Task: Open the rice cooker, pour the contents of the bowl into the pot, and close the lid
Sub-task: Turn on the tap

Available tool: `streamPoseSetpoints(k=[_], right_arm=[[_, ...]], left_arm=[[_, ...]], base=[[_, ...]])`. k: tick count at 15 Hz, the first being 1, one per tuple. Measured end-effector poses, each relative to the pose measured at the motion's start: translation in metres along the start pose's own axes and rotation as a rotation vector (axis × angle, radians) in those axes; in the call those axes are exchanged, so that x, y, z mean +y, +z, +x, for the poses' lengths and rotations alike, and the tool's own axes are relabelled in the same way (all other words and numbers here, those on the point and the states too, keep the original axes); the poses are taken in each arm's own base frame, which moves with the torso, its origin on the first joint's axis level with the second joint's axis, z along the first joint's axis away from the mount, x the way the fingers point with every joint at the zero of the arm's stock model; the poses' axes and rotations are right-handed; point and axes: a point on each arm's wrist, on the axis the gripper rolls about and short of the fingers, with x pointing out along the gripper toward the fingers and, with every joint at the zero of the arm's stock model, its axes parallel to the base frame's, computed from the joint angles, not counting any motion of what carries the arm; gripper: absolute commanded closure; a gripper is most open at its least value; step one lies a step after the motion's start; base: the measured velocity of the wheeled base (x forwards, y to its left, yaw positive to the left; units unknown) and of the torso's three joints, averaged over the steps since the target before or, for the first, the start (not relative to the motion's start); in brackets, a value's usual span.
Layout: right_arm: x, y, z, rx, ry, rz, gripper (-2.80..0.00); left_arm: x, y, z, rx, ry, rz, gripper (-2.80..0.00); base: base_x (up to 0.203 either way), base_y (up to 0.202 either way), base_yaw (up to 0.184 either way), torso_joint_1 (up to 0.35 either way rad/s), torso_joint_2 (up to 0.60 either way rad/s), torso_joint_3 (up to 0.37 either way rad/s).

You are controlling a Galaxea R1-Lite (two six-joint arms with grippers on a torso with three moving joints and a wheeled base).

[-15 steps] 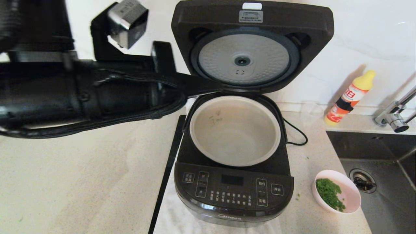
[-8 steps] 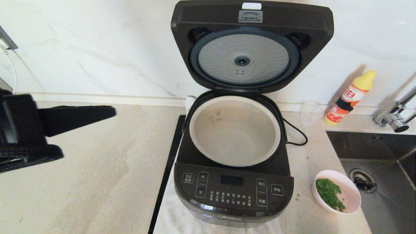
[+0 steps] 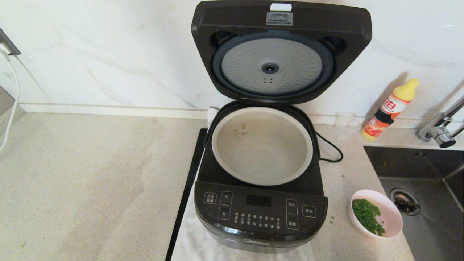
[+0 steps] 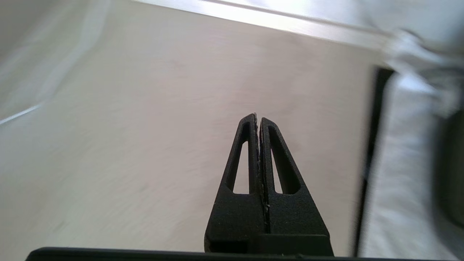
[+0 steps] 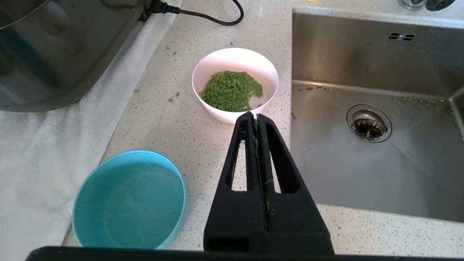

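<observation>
The black rice cooker stands on a white cloth with its lid swung fully up, silver disc facing me. The pale pot sits inside it and looks empty. A white bowl of green grains rests on the counter to the cooker's right, next to the sink; it shows as the white bowl in the right wrist view. My right gripper is shut and empty, hovering just short of that bowl. My left gripper is shut and empty above bare counter left of the cooker. Neither arm shows in the head view.
A blue bowl of water sits on the counter near the cooker's front right. The steel sink and tap lie at the right. A yellow and orange bottle and a clear cup stand by the wall. The cooker's cord trails behind.
The left arm, which reached across to the raised lid a second ago, has drawn back to the left and left the head view. The lid stays up.
</observation>
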Motion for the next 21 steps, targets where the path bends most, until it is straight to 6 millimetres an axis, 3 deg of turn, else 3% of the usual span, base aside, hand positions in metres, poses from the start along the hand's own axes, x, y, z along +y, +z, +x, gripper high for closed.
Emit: streamPoseSetpoints(k=[4, 6, 9, 14, 21], right_arm=[[0.000, 0.000, 0.000, 0.000, 0.000, 0.000, 0.00], [0.000, 0.000, 0.000, 0.000, 0.000, 0.000, 0.00], [0.000, 0.000, 0.000, 0.000, 0.000, 0.000, 0.00], [0.000, 0.000, 0.000, 0.001, 0.000, -0.007, 0.00], [0.000, 0.000, 0.000, -0.004, 0.005, -0.049, 0.00]], left_arm=[[0.017, -0.076, -0.039, -0.060, 0.033, -0.011, 0.00], [0.015, -0.118, -0.040, -0.032, -0.052, 0.035, 0.00], [0.010, -0.160, -0.033, 0.023, -0.234, 0.084, 0.00], [0.008, -0.172, -0.029, -0.012, -0.297, 0.075, 0.00], [0.008, -0.171, -0.028, -0.028, -0.285, 0.035, 0.00]], base=[[0.000, 0.000, 0.000, 0.000, 0.00, 0.000], [0.000, 0.000, 0.000, 0.000, 0.00, 0.000], [0.000, 0.000, 0.000, 0.000, 0.00, 0.000], [0.000, 0.000, 0.000, 0.000, 0.00, 0.000], [0.000, 0.000, 0.000, 0.000, 0.00, 0.000]])
